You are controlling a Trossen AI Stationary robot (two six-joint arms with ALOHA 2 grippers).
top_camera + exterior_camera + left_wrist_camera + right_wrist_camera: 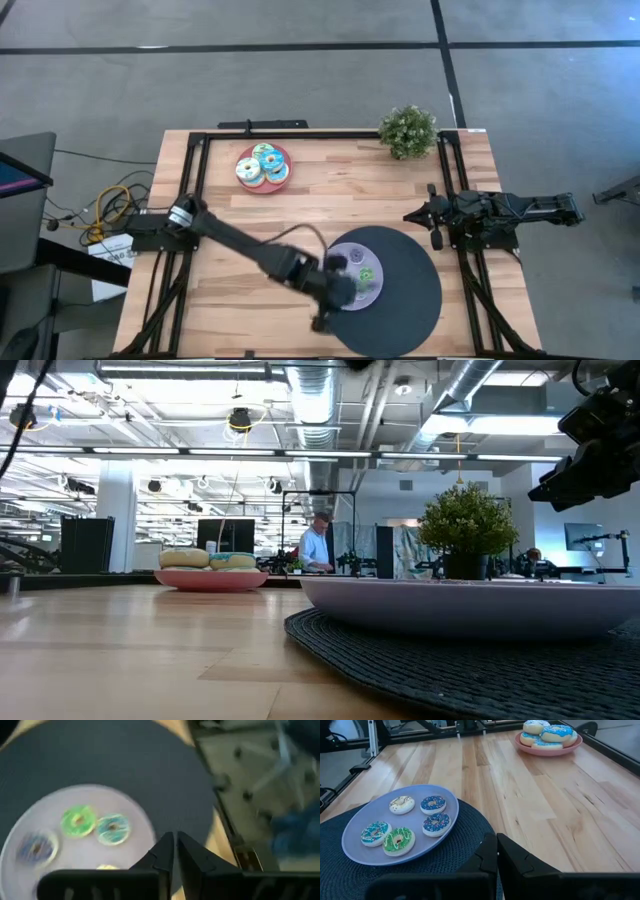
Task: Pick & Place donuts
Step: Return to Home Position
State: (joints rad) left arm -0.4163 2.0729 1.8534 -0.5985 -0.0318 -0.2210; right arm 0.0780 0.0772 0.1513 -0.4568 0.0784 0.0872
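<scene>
donuts, small iced toy rings [436,824], are lying five together on the round lavender plate [367,815], which is resting on the dark woven mat [465,840]. larger blue and cream rings [557,731] are sitting piled on the pink plate [547,749]. sorting appears complete. the left tool [172,852], fingers pressed together and empty, is hovering at the lavender plate's edge. the next move calls for drawing it clear to rest. the right tool [496,851], likewise pressed together, is waiting at the wooden table's [530,795] right side.

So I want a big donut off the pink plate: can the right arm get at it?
Probably yes: only bare wood lies between the right gripper, shut at the right edge, and the pink plate with its donuts. The plant stands aside, and the left gripper is off at the purple plate.
</scene>
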